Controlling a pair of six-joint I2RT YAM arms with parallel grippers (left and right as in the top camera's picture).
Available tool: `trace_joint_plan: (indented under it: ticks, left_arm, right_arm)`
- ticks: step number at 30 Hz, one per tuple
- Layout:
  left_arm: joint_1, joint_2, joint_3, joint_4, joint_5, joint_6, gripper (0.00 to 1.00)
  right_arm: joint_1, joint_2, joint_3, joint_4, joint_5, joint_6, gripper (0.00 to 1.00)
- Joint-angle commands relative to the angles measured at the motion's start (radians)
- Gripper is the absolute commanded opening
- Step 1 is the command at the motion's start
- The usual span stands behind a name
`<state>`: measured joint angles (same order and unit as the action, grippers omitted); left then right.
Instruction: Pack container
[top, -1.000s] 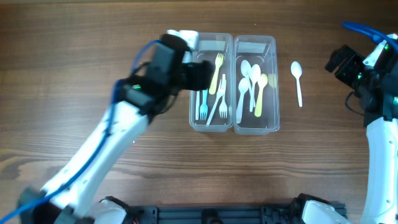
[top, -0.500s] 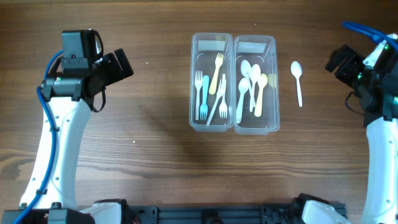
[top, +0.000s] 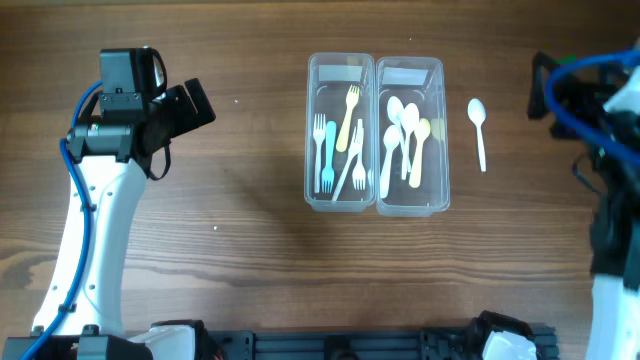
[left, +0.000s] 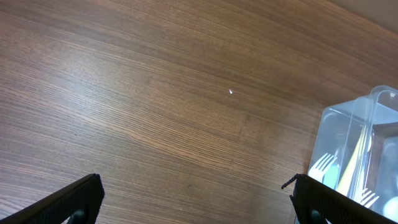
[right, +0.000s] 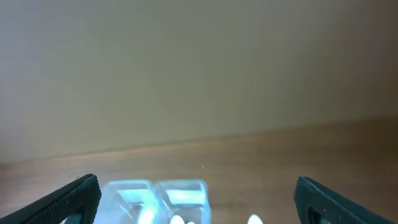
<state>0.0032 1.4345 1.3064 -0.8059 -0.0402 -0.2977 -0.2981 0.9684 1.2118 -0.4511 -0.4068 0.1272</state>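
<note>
Two clear containers stand side by side at the table's middle. The left container holds several forks. The right container holds several spoons. A white spoon lies loose on the table just right of them. My left gripper is open and empty, well left of the containers; its wrist view shows the left container at the right edge. My right gripper is blurred at the far right, open and empty; its wrist view shows both containers low down and the spoon's bowl.
Wood-grain table all round. The arm bases sit at the front edge.
The left arm pulled back from over the fork container to the far left, then held still. The right arm has just started moving and is blurred.
</note>
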Motion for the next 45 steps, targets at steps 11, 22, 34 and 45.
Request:
trace_joint_plan:
  ticks: [11, 22, 34, 45]
  left_arm:
    - [0.005, 0.010, 0.003, 0.000, -0.006, 0.005, 1.00]
    - [0.005, 0.010, 0.003, 0.000, -0.006, 0.005, 1.00]
    - [0.005, 0.010, 0.003, 0.000, -0.006, 0.005, 1.00]
    - [0.005, 0.010, 0.003, 0.000, -0.006, 0.005, 1.00]
  right_arm:
    - [-0.002, -0.110, 0.006, -0.056, -0.201, 0.198, 1.00]
    - [-0.003, -0.040, 0.006, -0.145, -0.200, 0.296, 1.00]
    - [-0.003, -0.051, 0.006, -0.089, -0.239, -0.057, 1.00]
    - [-0.002, -0.414, -0.326, 0.023, -0.105, -0.281, 1.00]
